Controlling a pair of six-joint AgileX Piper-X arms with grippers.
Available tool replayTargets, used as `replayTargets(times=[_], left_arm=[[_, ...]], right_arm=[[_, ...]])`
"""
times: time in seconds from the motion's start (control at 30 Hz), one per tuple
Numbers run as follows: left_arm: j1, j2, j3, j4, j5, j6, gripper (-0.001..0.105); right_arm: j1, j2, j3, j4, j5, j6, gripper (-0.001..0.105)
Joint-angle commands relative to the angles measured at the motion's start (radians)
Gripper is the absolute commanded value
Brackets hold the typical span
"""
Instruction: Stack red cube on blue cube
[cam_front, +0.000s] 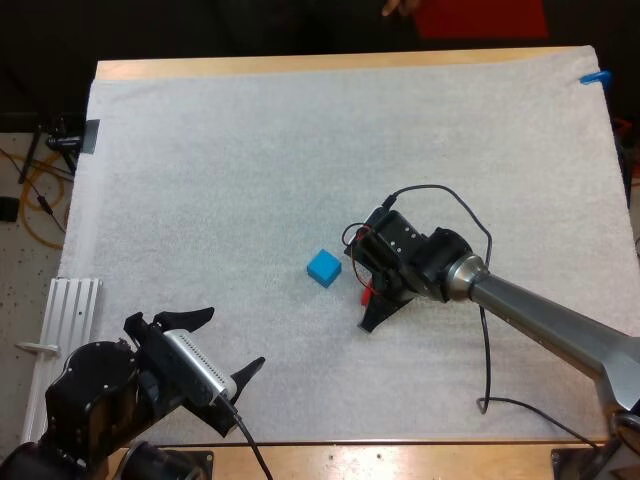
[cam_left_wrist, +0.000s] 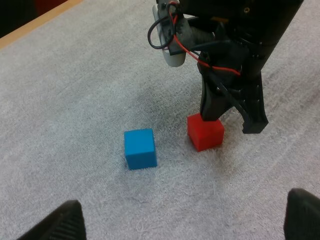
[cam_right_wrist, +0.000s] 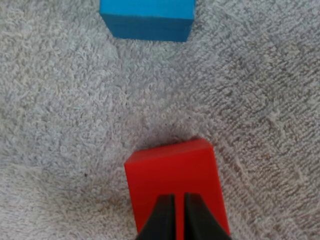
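Hovering with its tips drawn together, a bare slit between them, my right gripper (cam_right_wrist: 180, 199) held nothing. It hung over the near part of the red cube (cam_right_wrist: 170, 167). That cube sat on the mat (cam_front: 250, 150), just beside the blue cube (cam_right_wrist: 147, 17) but not touching it. My left gripper (cam_front: 230, 340) stood spread wide and empty, well apart.

Judged the red cube light, rigid and smooth-faced, likely to slip if pinched at a corner. Best taken across two opposite flat sides, once I opened.

Right wrist view gave the tips' line over the cube. Left wrist view gave the gap between the cubes.
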Motion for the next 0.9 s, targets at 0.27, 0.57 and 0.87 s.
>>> replayTargets(times=[0.27, 0.57, 0.87], left_arm=[[-0.004, 0.000, -0.002, 0.000, 0.007, 0.006, 0.076], [-0.004, 0.000, -0.002, 0.000, 0.007, 0.006, 0.076], [-0.004, 0.000, -0.002, 0.000, 0.007, 0.006, 0.076]], right_arm=[[-0.002, -0.013, -0.007, 0.005, 0.012, -0.012, 0.000], [-0.002, -0.017, -0.007, 0.008, 0.012, -0.010, 0.052], [-0.002, -0.110, -0.007, 0.033, 0.012, -0.007, 0.071]])
